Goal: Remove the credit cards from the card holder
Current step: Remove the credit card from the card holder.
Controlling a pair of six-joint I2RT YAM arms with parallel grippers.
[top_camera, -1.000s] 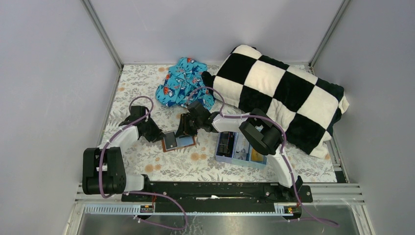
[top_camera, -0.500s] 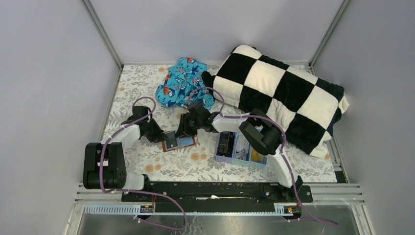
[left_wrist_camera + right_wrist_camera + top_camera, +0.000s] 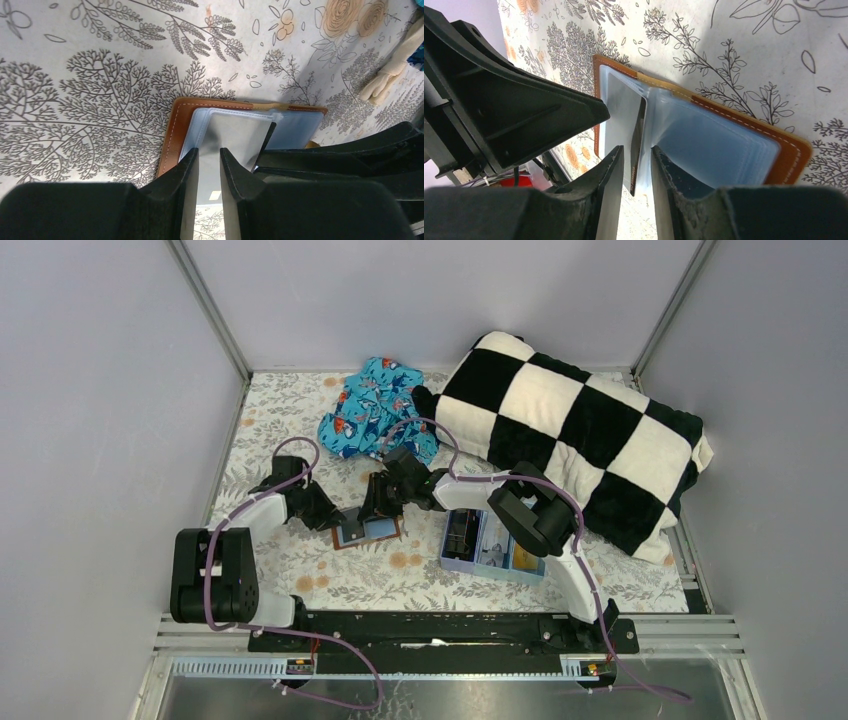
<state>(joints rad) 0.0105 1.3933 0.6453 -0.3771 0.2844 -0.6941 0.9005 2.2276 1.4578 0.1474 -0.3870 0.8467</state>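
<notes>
The brown card holder [image 3: 368, 532] lies open on the floral table, its pale blue sleeves up; it also shows in the left wrist view [image 3: 172, 135] and the right wrist view [image 3: 789, 150]. One sleeve page stands raised with the dark card [image 3: 639, 142] in it, edge-on. My right gripper [image 3: 635, 172] straddles that card with a gap on each side. My left gripper [image 3: 209, 167] is at the holder's left half, jaws narrowly apart over the grey sleeve face [image 3: 235, 132], holding nothing I can see. A small gold corner [image 3: 311, 145] peeks by the right fingers.
A light blue compartment tray [image 3: 492, 548] sits right of the holder. A blue patterned cloth [image 3: 375, 415] and a black-and-white checked blanket [image 3: 580, 435] lie behind. Both arms [image 3: 470, 490] meet over the holder.
My left gripper has moved a little to the right, closer over the holder. The dark card face that showed beside it still shows. The right arm has hardly moved.
</notes>
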